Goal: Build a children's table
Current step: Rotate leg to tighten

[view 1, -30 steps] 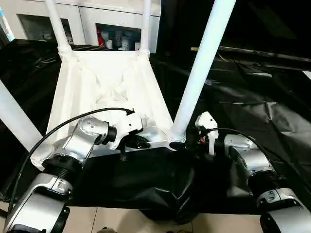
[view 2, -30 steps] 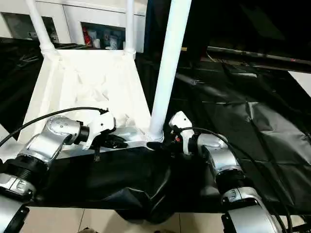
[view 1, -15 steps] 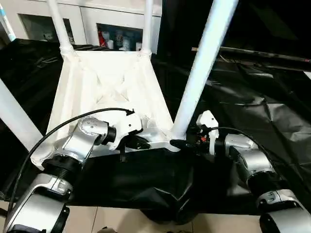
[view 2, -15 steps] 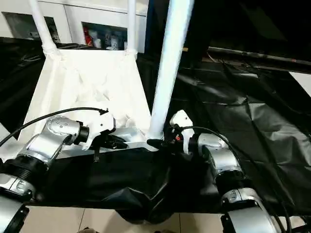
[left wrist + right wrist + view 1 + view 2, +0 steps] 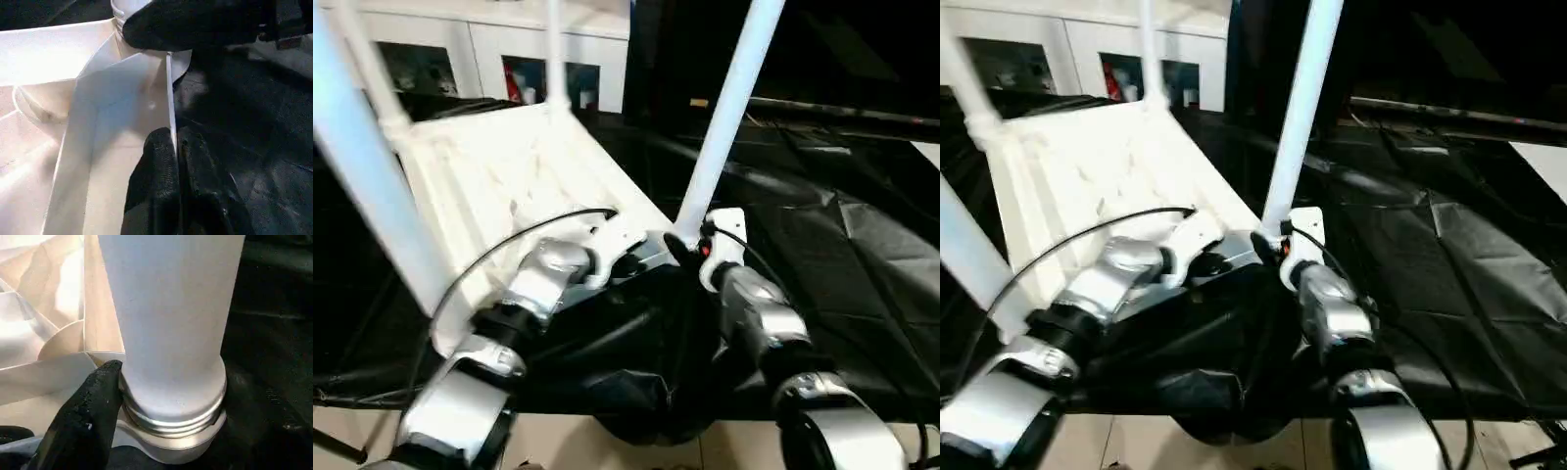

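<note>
The children's table lies upside down, its white ribbed tabletop [image 5: 509,166] on the black cloth with white legs standing up from the corner sockets. My left gripper [image 5: 628,262] is shut on the thin rim wall [image 5: 168,88] near the near-right corner, one finger on each side of it [image 5: 175,147]. My right gripper [image 5: 680,250] is closed at the base of the near-right leg [image 5: 729,98]. One of its black fingers [image 5: 90,416] presses on the threaded collar where the leg [image 5: 171,308] enters its socket; the other finger is hidden behind the leg.
The black-draped work table [image 5: 842,245] stretches away to the right. Its cloth bunches and hangs over the near edge [image 5: 646,372]. White cabinets [image 5: 489,69] stand at the back. Another leg [image 5: 362,157] rises close at the left.
The table has swung, so the tabletop now looks turned and the arms sit nearer the middle. My right gripper has closed in on the leg's base. The left still pinches the rim.
</note>
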